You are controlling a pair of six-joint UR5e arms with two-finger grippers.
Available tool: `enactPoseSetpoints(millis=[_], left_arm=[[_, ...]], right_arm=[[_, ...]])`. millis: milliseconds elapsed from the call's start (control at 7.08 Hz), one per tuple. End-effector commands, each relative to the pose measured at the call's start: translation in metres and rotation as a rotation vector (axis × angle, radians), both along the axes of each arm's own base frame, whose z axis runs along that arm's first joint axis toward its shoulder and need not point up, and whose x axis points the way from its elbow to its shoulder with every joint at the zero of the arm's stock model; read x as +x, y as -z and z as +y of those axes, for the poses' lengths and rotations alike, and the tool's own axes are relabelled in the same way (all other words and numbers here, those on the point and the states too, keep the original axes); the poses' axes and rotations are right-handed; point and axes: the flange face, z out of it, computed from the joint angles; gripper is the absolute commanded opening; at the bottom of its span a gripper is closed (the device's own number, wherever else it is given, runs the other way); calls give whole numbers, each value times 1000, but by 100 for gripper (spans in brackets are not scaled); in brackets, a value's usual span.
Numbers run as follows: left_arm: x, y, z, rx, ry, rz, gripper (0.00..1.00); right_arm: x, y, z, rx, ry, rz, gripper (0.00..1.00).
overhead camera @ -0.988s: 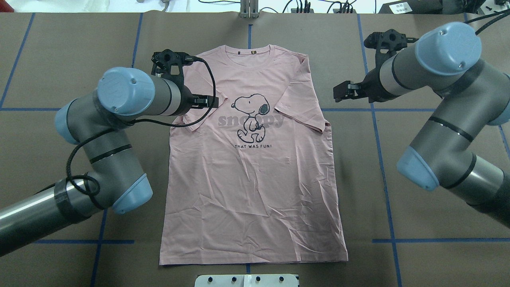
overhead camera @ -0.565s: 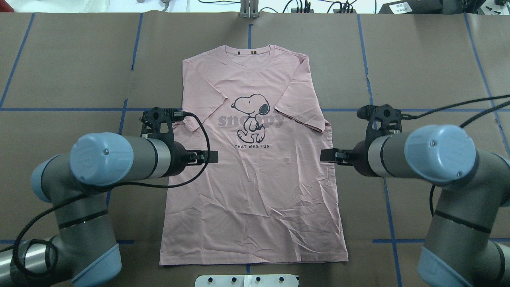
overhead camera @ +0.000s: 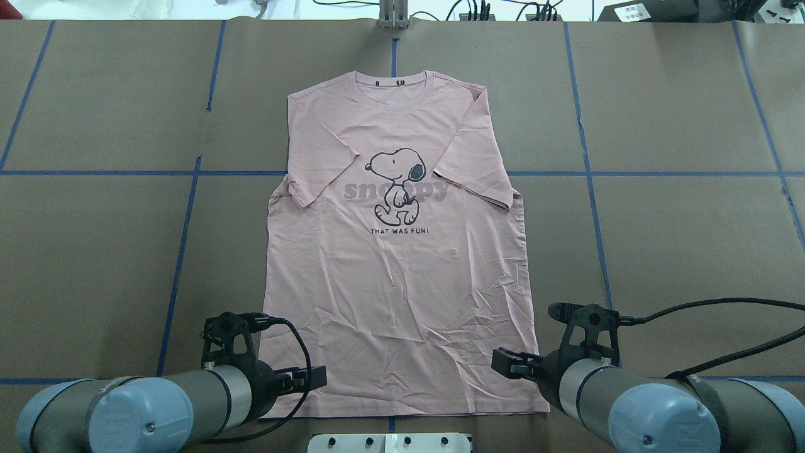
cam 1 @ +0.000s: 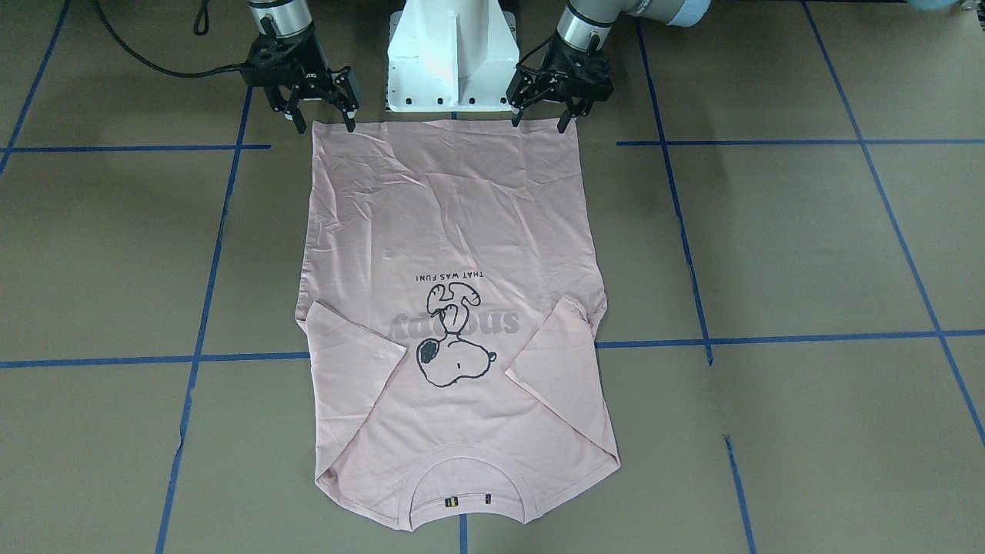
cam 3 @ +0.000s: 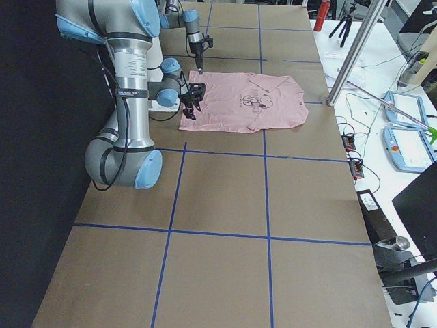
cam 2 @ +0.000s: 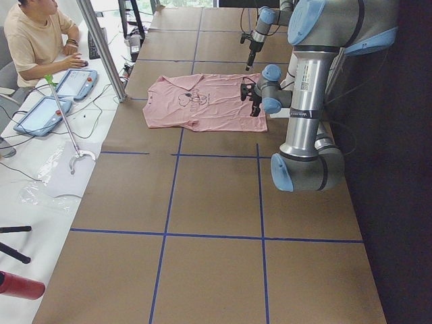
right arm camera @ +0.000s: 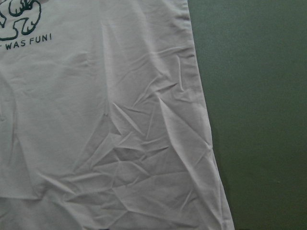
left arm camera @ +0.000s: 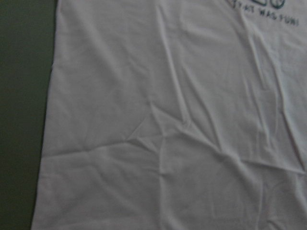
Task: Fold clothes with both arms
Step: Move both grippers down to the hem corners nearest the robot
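One pink t-shirt (overhead camera: 402, 283) lies flat and print up mid worktop (overhead camera: 679, 251), collar away from the robot, hem at the robot's edge. Two short sleeves, both folded in over the chest.

Two arms: left arm (overhead camera: 144, 409), right arm (overhead camera: 660, 415), each cut off by the overhead view's bottom edge. Their wrists cover parts of the hem corners there, and the grippers sit side-on, so the spread is unreadable.

The front-facing view settles it. Left gripper (cam 1: 539, 123) and right gripper (cam 1: 323, 125) point down at the two hem corners, fingers spread wide, holding nothing. The tips do not touch the cloth.

The wrist views show no fingers, only wrinkled fabric plus a strip of worktop. The left one is blurred, and the lettering is cut off in the right one. In the side views the grippers are too small to read.

One person (cam 2: 37, 40) shows in the exterior left view only. The white pedestal base (cam 1: 450, 54) shows as a body in the front view and as a sliver overhead.
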Motion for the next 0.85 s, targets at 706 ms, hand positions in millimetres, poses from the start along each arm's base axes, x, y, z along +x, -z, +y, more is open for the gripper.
enactPoseSetpoints(millis=[706], left_arm=[[-1,-43,22,-31,-13,-121,60]], right_arm=[[-1,-2,4,5,-4,3,93]])
